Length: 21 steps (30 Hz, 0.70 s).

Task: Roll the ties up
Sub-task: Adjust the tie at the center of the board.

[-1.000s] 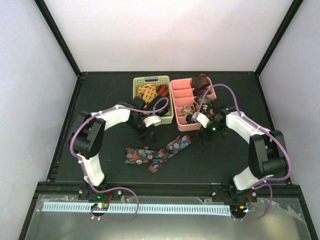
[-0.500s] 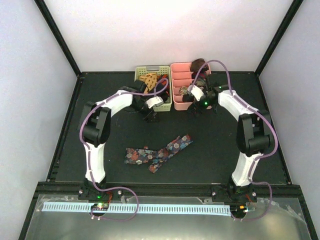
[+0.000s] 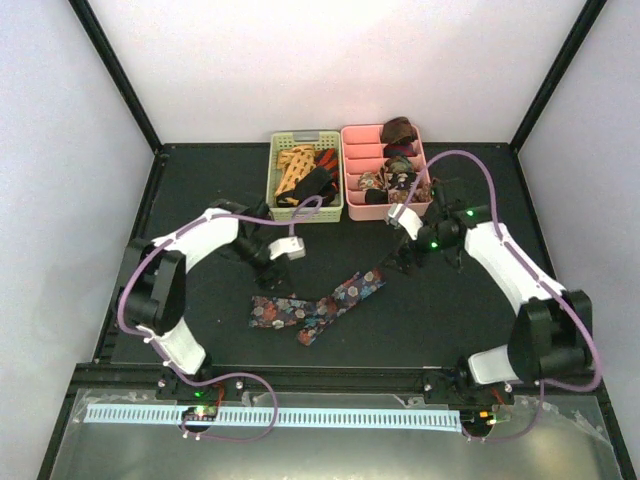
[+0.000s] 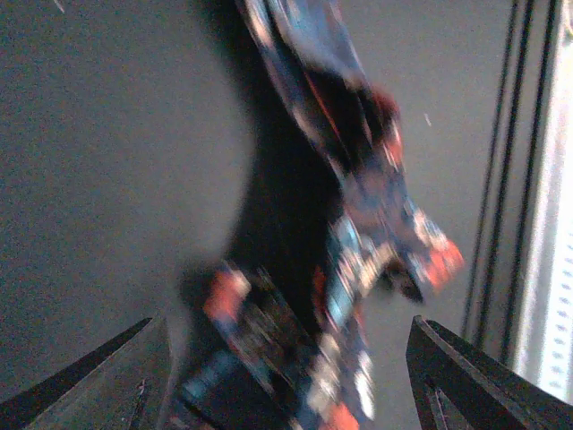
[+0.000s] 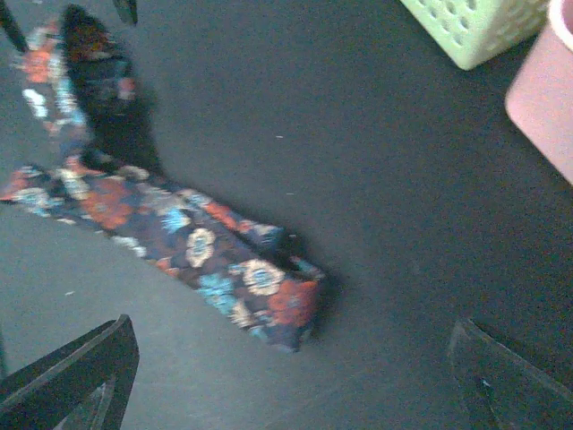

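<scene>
1. A long, dark navy necktie with a multicoloured floral print [image 3: 318,308] lies loose and unrolled on the black table [image 3: 220,170], near the middle. It is nearer than both containers.
2. The tie is bent into a rough V: one end points left, the other far-right, and the fold sits on the near side.
3. The left gripper [image 3: 268,262] hangs just above the tie's left part. In the left wrist view its two dark fingers [image 4: 89,381] are spread wide, with the blurred tie between them. It grips nothing.
4. The right gripper [image 3: 403,262] hangs just beyond the tie's far-right end. In the right wrist view its fingers [image 5: 72,376] are also spread wide and empty, and the tie's squared end lies between them on the table.
5. At the far side stands a pale green slatted plastic basket [image 3: 275,190] holding an orange lattice tie [image 3: 295,170], a red tie [image 3: 326,157] and a black tie [image 3: 316,184].
6. Touching its right side is a pink divided plastic tray [image 3: 349,185] holding small rolled ties, including a brown coil [image 3: 398,130] at the far end.
</scene>
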{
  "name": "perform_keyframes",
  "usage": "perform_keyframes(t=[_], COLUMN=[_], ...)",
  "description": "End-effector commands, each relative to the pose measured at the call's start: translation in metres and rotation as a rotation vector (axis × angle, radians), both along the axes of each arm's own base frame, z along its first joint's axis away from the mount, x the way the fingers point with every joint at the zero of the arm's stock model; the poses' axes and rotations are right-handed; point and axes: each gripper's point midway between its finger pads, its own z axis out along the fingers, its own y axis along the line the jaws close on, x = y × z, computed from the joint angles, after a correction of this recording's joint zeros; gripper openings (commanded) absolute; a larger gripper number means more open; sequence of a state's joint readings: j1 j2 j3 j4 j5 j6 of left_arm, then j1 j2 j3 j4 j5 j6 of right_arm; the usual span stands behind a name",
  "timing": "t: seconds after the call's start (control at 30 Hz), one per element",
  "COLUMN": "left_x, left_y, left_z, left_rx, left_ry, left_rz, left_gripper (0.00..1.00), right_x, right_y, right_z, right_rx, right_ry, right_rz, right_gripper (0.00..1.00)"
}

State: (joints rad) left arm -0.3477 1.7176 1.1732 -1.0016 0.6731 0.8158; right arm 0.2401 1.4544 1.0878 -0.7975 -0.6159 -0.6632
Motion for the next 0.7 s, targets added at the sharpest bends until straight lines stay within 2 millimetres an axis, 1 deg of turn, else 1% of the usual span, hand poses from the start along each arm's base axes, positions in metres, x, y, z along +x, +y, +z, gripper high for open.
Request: perform_keyframes(t=[0.0, 0.07, 0.17, 0.3, 0.37, 0.43, 0.53, 0.6, 0.63, 0.67], left_x=[-0.047, -0.049, -0.056, -0.061, -0.067, -0.075, -0.081, -0.082, -0.082, -0.078], left_y=[0.040, 0.056, 0.075, 0.083, 0.085, 0.084, 0.080, 0.072, 0.067, 0.058], left_z=[-0.011, -0.017, -0.030, -0.046, -0.052, -0.053, -0.046, -0.032, -0.022, -0.008], left_rx=[0.040, 0.071, 0.143, 0.187, 0.195, 0.182, 0.145, 0.094, 0.059, 0.004], left_ry=[0.081, 0.085, 0.075, 0.055, 0.084, 0.120, 0.142, 0.145, 0.151, 0.147], left_rz=[-0.051, -0.022, -0.026, -0.028, -0.037, -0.058, -0.081, -0.087, -0.089, -0.085], left_gripper=[0.75, 0.77, 0.82, 0.83, 0.78, 0.65, 0.40, 0.24, 0.17, 0.11], right_x=[-0.030, -0.037, -0.039, -0.039, -0.041, -0.043, -0.046, -0.047, -0.047, -0.046], right_y=[0.010, 0.014, 0.017, 0.020, 0.021, 0.021, 0.021, 0.021, 0.021, 0.021], right_z=[0.029, 0.034, 0.038, 0.043, 0.044, 0.045, 0.045, 0.046, 0.048, 0.049], right_rx=[0.114, 0.125, 0.127, 0.147, 0.158, 0.162, 0.164, 0.169, 0.172, 0.175], right_ry=[-0.022, -0.015, -0.034, -0.035, -0.027, -0.026, -0.024, -0.027, -0.031, -0.034], right_rz=[0.056, 0.070, 0.076, 0.071, 0.074, 0.074, 0.078, 0.080, 0.079, 0.078], right_gripper=[0.98, 0.98, 0.98, 0.98, 0.98, 0.98, 0.98, 0.98, 0.98, 0.98])
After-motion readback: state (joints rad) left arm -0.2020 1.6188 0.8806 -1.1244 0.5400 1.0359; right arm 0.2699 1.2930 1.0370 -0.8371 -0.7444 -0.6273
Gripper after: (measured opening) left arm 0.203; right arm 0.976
